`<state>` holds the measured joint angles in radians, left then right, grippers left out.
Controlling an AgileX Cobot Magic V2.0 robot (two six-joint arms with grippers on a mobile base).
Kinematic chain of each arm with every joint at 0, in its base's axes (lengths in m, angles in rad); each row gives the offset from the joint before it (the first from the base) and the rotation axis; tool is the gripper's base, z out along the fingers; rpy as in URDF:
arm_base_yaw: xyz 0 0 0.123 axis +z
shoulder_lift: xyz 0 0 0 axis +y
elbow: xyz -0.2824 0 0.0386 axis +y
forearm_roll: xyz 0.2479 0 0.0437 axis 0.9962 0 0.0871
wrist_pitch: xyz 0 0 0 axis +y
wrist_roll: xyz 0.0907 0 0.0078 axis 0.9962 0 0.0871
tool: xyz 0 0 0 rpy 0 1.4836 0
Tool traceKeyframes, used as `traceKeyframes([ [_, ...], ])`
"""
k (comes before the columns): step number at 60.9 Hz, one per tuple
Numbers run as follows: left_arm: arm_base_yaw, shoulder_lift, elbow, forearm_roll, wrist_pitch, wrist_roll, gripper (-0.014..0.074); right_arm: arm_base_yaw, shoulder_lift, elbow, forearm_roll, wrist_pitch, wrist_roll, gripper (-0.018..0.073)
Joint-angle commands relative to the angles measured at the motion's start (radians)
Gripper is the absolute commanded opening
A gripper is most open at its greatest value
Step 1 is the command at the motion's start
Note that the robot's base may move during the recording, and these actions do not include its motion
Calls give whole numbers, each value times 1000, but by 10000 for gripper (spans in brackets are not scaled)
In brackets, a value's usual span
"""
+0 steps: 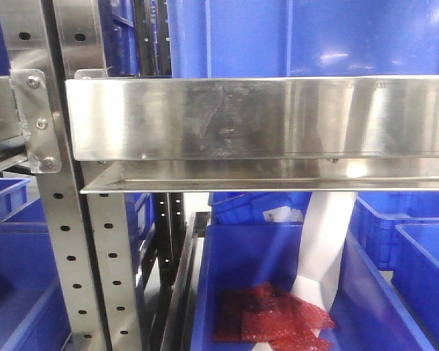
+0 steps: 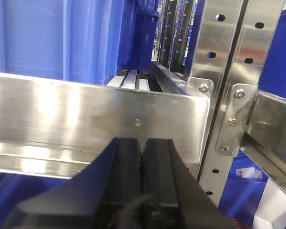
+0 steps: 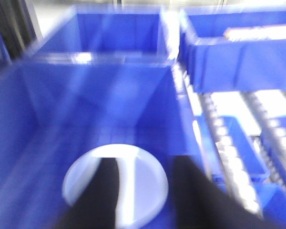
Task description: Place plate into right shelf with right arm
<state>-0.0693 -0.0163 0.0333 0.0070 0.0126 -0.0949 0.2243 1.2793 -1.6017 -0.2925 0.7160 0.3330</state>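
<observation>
Right wrist-mounted view, blurred throughout, looks down into a big blue bin where the plate lies flat on the bin floor, toward the near wall and a little right of the middle. The right gripper hangs above it with its two dark fingers spread apart, grasping nothing; one finger overlaps the plate's left half, the other stands past its right rim. Whether either finger touches the plate cannot be told through the blur. More blue bins sit beyond and to the right.

From the left wrist-mounted view, the left gripper is clenched, its black fingers pressed together with nothing between them, just in front of a flat steel tier of the right shelf. A perforated upright with a bolted bracket stands to the right.

From the exterior front-facing view, the same steel tier fills the middle, a blue bin above it and another below holding a red packet and something white.
</observation>
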Motion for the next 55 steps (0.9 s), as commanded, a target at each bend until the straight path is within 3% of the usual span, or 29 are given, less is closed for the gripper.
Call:
traceKeyframes([
  [1, 1, -11, 7, 0, -89, -6, -47, -5, -150, 96, -12, -88, 0, 109],
  [6, 1, -11, 7, 0, -89, -6, -47, -5, -284, 236, -12, -122, 0, 44],
  [29, 1, -11, 7, 0, -89, -6, -47, -5, -869, 867, -12, -314, 0, 47],
  [42, 1, -11, 7, 0, -89, -6, -47, -5, -1054, 1028, -12, -309, 0, 47],
  [55, 1, -11, 7, 0, -89, -6, -47, -5, -1076, 1080, -12, -305, 0, 47],
])
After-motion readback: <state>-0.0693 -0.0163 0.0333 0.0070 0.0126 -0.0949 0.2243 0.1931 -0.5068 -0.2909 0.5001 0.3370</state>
